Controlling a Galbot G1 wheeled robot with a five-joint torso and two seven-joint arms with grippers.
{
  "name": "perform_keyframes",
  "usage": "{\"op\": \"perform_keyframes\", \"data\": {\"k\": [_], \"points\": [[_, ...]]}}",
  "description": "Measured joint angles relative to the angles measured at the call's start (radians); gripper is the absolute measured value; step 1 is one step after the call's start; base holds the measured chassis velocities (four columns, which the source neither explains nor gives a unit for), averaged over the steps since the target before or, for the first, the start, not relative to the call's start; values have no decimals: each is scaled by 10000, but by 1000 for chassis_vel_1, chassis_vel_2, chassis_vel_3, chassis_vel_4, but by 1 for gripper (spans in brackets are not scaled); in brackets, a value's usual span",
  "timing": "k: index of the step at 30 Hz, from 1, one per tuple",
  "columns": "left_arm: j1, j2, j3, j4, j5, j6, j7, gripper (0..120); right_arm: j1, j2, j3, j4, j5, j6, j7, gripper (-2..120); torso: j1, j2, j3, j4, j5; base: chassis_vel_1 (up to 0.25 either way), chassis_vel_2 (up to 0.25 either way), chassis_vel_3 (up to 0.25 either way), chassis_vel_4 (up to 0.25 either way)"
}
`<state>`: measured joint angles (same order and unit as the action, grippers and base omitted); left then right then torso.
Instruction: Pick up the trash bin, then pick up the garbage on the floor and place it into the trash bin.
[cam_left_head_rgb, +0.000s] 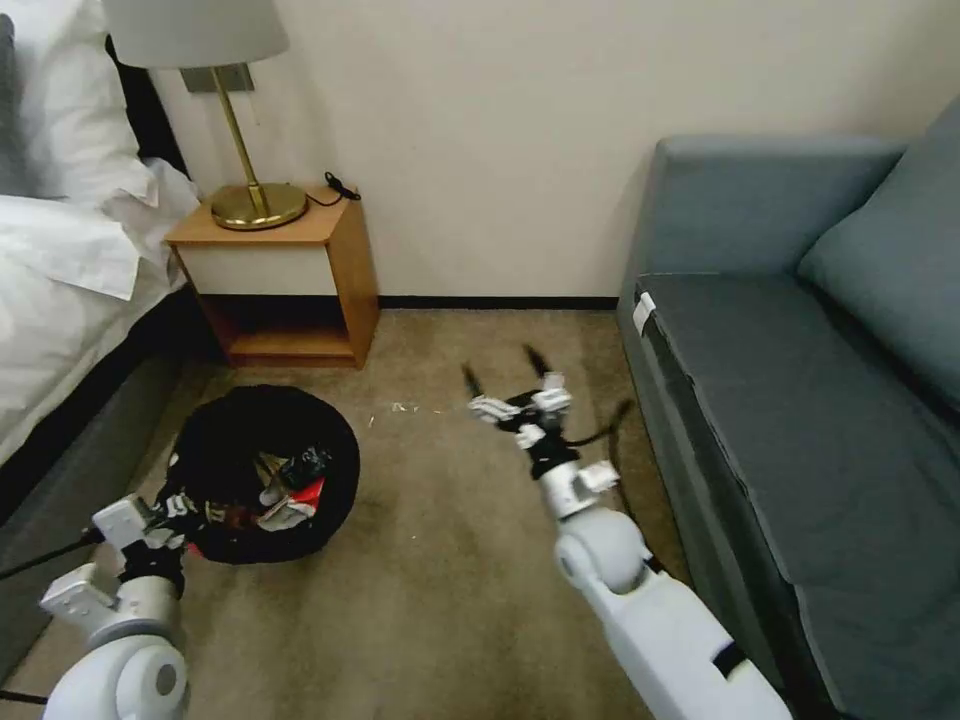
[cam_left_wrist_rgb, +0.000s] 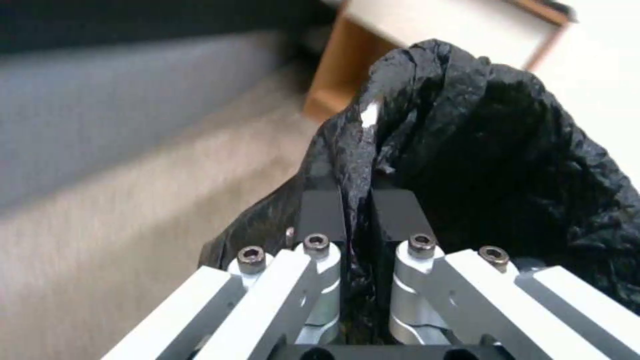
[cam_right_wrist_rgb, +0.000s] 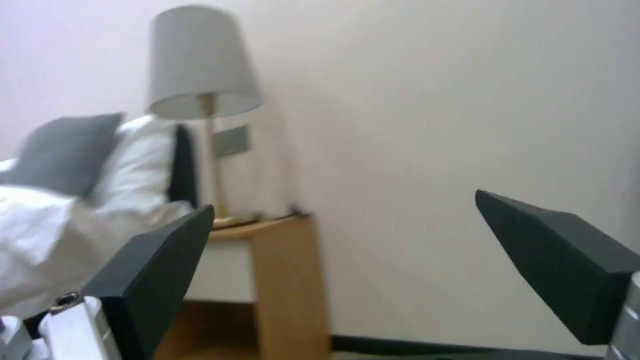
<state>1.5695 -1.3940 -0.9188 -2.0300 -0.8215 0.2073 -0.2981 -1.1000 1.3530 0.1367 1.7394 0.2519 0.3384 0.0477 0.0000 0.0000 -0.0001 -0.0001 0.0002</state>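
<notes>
Sofa (cam_left_head_rgb: 800, 400) at three o'clock; trash bin (cam_left_head_rgb: 262, 440) on the carpet at nine, litter (cam_left_head_rgb: 295, 490) inside. My left gripper (cam_left_wrist_rgb: 355, 200) pinches its black bag rim, my right gripper (cam_left_head_rgb: 505, 375) hangs spread wide, empty

Soft even indoor light, faint shadows on the carpet (cam_left_head_rgb: 450, 560), both wrist views blurred, head view sharper
</notes>
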Motion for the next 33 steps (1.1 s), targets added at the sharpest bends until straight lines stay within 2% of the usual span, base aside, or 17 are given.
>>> {"op": "perform_keyframes", "data": {"k": [1, 2, 4, 6, 15, 18, 21, 22, 26, 28, 32, 33], "points": [[-63, -5, -15, 183, -636, 22, -204, 6, -289, 131, 363, 230, -145, -2, 15, 100, 0, 0, 0, -1, -1, 0, 0, 0, 0], [-63, -5, -15, 183, -636, 22, -204, 6, -289, 131, 363, 230, -145, -2, 15, 100, 0, 0, 0, -1, -1, 0, 0, 0, 0], [-188, -63, -11, 483, -1351, 69, -440, 6, -704, 332, 773, 544, -360, -13, 64, 100, 0, 0, 0, 1, -2, 0, 0, 0, 0], [-274, -121, 42, 699, -1570, 80, -548, 6, -1025, 480, 1019, 787, -529, -16, 99, 100, 0, 0, 0, 1, -2, 0, 0, 0, 0], [-389, -168, 173, 987, -1640, 153, -834, 6, -1741, 529, 1380, 1044, -654, -13, 244, 100, 0, 0, 0, 1, -2, 0, 0, 0, 0], [-380, -164, 192, 987, -1605, 166, -902, 10, -1790, 557, 1380, 1019, -687, -7, 264, 100, 0, 0, 0, 0, -2, 0, 0, 0, 0], [-339, -184, 221, 988, -1556, 202, -939, 22, -1798, 739, 1298, 911, -761, -10, 390, 100, 0, 0, 0, 1, 0, 0, 0, 0, 0], [-339, -184, 221, 988, -1556, 202, -939, 22, -1798, 739, 1298, 911, -761, -10, 390, 100, 0, 0, 0, 1, 0, 0, 0, 0, 0], [-248, -211, 238, 893, -1515, 243, -939, 42, -1785, 852, 1128, 790, -893, -24, 445, 100, 0, 0, 0, 1, -2, 0, 0, 0, 0], [-220, -205, 233, 798, -1481, 260, -938, 46, -1795, 853, 1082, 762, -927, -25, 459, 100, 0, 0, 0, 1, -2, 0, 0, 0, 0], [-39, -180, 221, 343, -729, 178, -864, 63, -1860, 874, 1012, 677, -1032, -25, 526, 100, 0, 0, 0, 1, -3, 0, 0, 0, 0], [-39, -180, 221, 343, -729, 178, -864, 63, -1860, 874, 1012, 677, -1032, -25, 526, 100, 0, 0, 0, 1, -3, 0, 0, 0, 0]]}}
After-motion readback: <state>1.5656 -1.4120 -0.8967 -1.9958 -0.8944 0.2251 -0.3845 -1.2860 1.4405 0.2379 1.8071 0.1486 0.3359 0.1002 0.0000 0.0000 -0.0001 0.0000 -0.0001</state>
